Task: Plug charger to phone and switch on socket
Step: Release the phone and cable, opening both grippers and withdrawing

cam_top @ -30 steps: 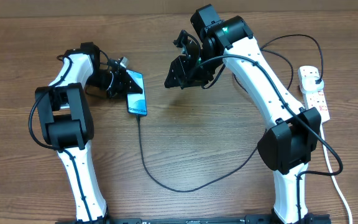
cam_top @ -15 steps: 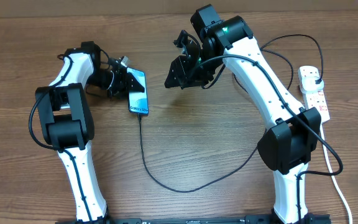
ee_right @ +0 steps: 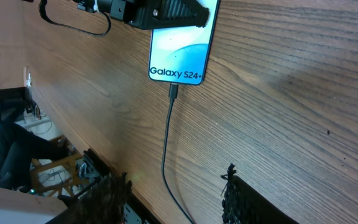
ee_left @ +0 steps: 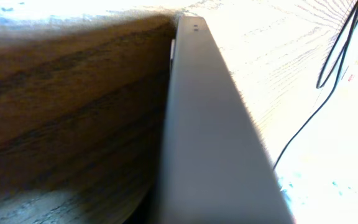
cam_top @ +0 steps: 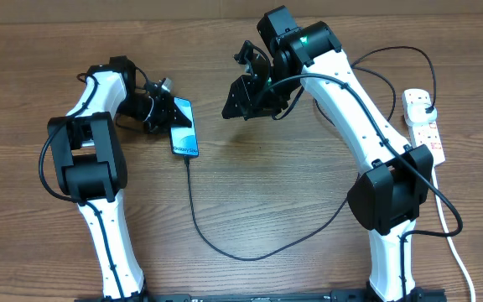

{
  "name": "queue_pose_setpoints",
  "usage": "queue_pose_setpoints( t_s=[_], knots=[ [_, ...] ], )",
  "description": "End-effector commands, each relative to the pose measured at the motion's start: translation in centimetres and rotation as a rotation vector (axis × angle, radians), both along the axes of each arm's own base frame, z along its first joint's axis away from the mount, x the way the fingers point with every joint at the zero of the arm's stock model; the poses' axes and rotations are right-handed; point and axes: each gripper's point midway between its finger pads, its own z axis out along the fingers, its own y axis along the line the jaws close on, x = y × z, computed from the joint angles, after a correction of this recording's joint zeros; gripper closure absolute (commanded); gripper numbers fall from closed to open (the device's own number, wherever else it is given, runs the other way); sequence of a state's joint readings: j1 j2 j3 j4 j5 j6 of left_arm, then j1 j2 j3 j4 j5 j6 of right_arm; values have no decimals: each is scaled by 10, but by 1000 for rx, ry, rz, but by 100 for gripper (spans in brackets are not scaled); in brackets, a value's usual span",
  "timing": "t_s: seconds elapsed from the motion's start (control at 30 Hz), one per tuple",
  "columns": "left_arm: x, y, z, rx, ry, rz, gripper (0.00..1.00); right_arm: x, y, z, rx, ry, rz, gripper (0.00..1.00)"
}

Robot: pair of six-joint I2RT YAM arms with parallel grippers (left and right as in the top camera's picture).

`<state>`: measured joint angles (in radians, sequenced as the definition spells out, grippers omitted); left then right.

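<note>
Slim black smartphone with lit blue screen (cam_top: pixel 187 141) held tilted above my wooden table (cam_top: pixel 275 168), thin black charger cable (cam_top: pixel 189 193) plugged into it, left claw (cam_top: pixel 173 111) closed over its far end, right claw (cam_top: pixel 243 96) hovering open and empty, narrow white power strip (cam_top: pixel 426 130) well apart at my right.

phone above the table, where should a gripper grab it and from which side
Take the phone by its screen and back, near the end away from the charger connector, coming down from above. It is held tilted off the table, screen up, with the left gripper already on its screen and back, and the plugged end should stay undisturbed.
</note>
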<state>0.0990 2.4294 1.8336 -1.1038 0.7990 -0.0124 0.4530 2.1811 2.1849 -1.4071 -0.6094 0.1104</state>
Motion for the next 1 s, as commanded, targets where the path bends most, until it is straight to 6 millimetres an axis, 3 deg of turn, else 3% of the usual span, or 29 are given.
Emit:
queue_pose_setpoints(
  t_s=[0.0, 0.07, 0.17, 0.27, 0.53, 0.87, 0.97],
  knots=[
    [-4, 8, -14, 72, 49, 18, 90, 1, -3, 19, 16, -52, -1, 47],
    [-4, 8, -14, 72, 49, 18, 89, 1, -3, 19, 16, -52, -1, 47],
    [-4, 8, -14, 72, 49, 18, 75, 1, -3, 19, 16, -52, -1, 47],
    [-4, 8, -14, 73, 49, 18, 69, 1, -3, 19, 16, -52, -1, 47],
    [-4, 13, -19, 109, 48, 14, 67, 1, -3, 19, 16, -52, -1, 46],
    [-8, 33, -33, 254, 72, 12, 69, 1, -3, 19, 16, -52, -1, 46],
    [-9, 41, -37, 308, 84, 15, 65, 1, -3, 19, 16, -52, -1, 46]
  ],
)
